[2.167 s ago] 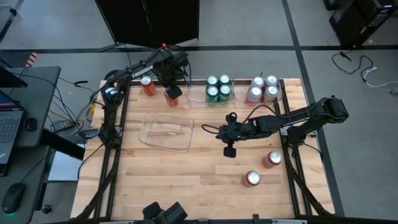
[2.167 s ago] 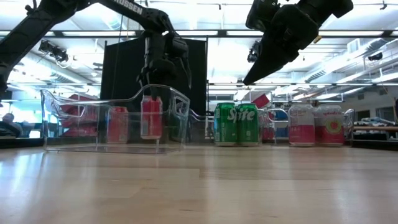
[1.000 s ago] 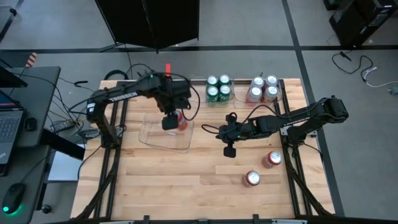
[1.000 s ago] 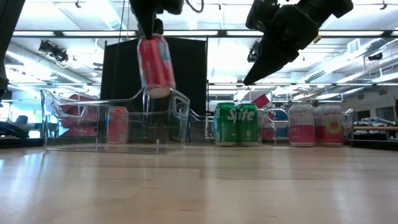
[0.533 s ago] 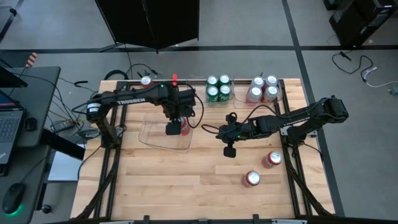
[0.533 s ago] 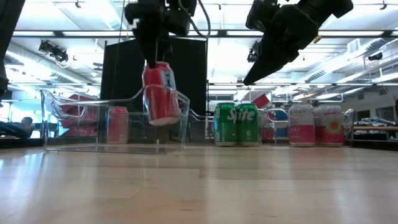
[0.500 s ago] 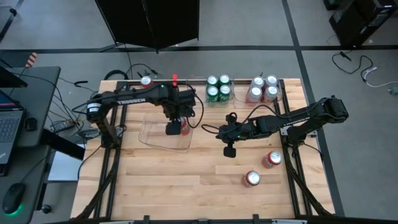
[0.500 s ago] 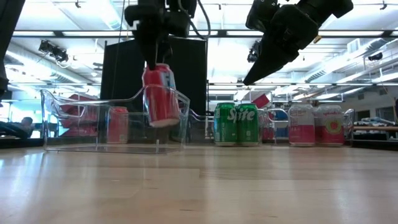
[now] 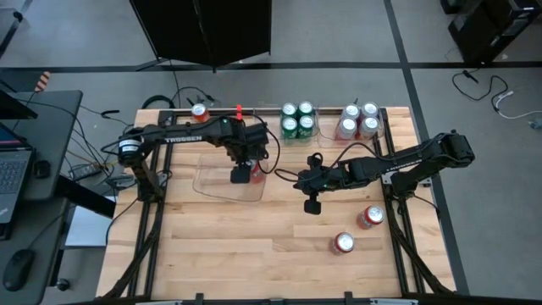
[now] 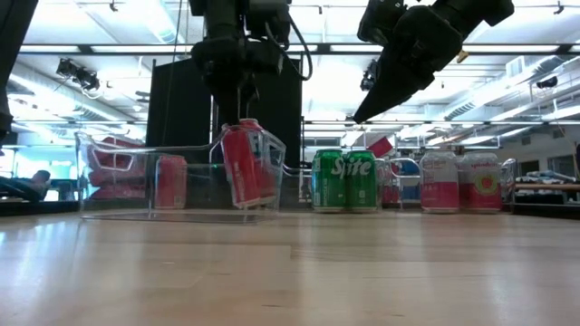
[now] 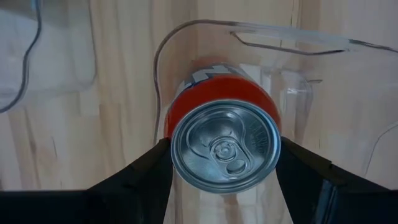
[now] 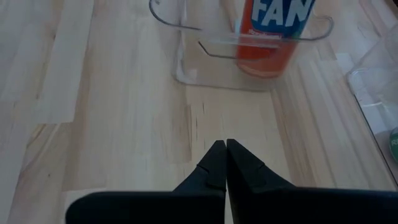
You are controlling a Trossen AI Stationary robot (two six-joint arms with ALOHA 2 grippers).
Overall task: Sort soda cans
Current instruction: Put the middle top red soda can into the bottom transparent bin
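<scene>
- Far left rear of the table (image 9: 254,254): one red can (image 9: 199,111) stands alone near the back edge, well apart from both grippers.
- Left gripper (image 9: 240,175): it hangs over the right end of the clear bin (image 9: 207,182), its fingers clamped on the sides of a held red can (image 10: 246,166) just below the rim. In the left wrist view the held can's silver top faces straight at the camera, so the long axis runs down from the wrist toward the table; in the low view the can leans a little and sits inside the bin's walls, its base at or just above the floor. Which of the two cannot be told.
- Centre rear: four green cans (image 9: 297,120) stand packed together.
- Right gripper (image 9: 312,206): its fingers are pressed together on nothing, raised over bare table, well clear of the bin.
- Right rear: four silver-white cans (image 9: 358,120) stand grouped.
- Right front: two loose red cans (image 9: 369,217) (image 9: 343,243) stand nearer the right arm; the right gripper seems better placed for them.
</scene>
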